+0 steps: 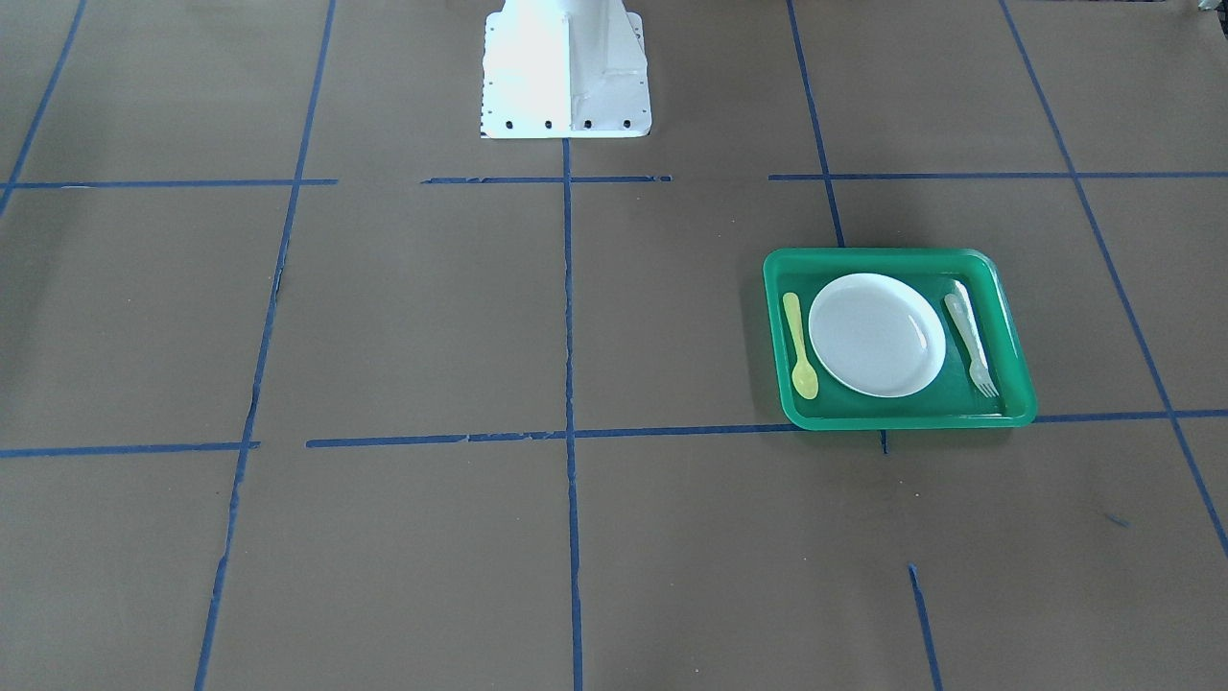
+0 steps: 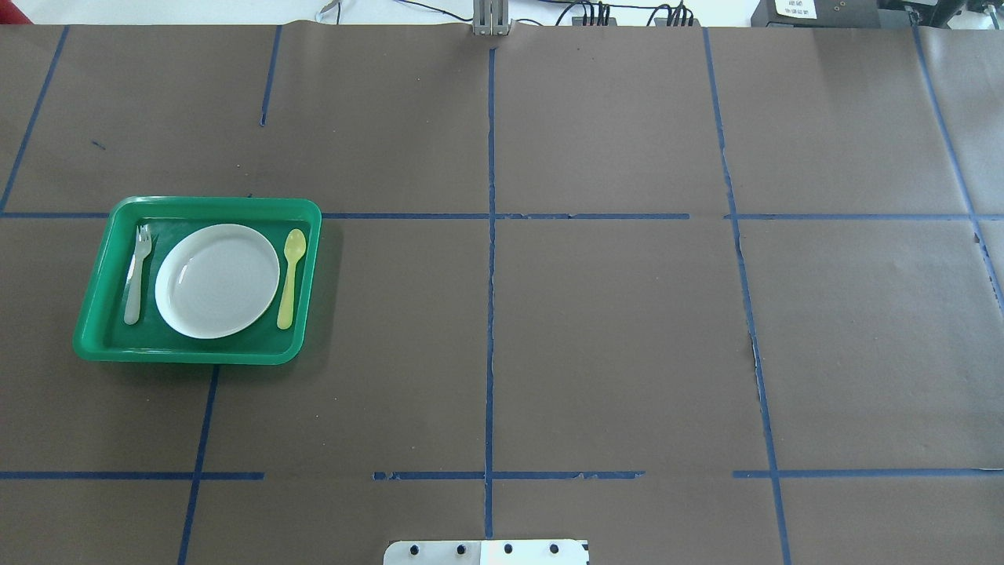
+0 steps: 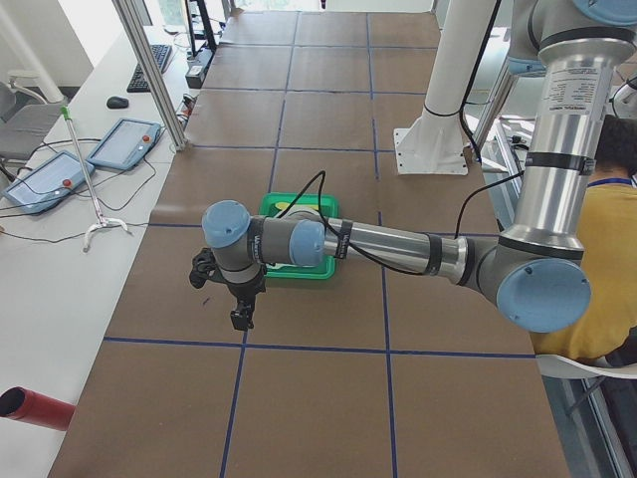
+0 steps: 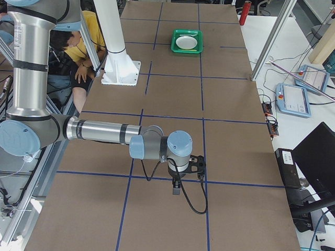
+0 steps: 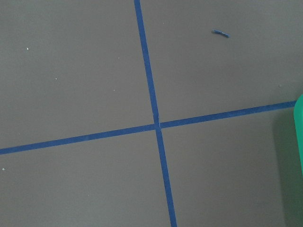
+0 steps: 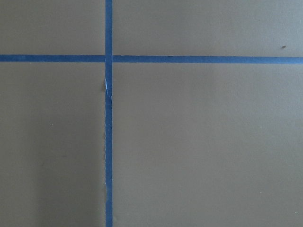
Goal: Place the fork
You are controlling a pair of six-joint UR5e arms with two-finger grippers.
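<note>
The pale translucent fork [image 1: 969, 342] lies flat in the green tray [image 1: 900, 418], beside the white plate [image 1: 876, 334], tines toward the operators' side. It also shows in the overhead view [image 2: 136, 275], left of the plate [image 2: 217, 280]. My left gripper [image 3: 242, 317] hangs above the table on the near side of the tray, apart from the fork; I cannot tell whether it is open or shut. My right gripper [image 4: 176, 188] hangs over bare table at the far end from the tray; I cannot tell its state either. Neither wrist view shows fingers.
A yellow spoon [image 2: 290, 276] lies in the tray on the plate's other side. The tray's edge [image 5: 299, 137] shows at the right of the left wrist view. A white post [image 1: 564, 72] stands at the middle of the table's edge. Brown paper with blue tape lines covers the table.
</note>
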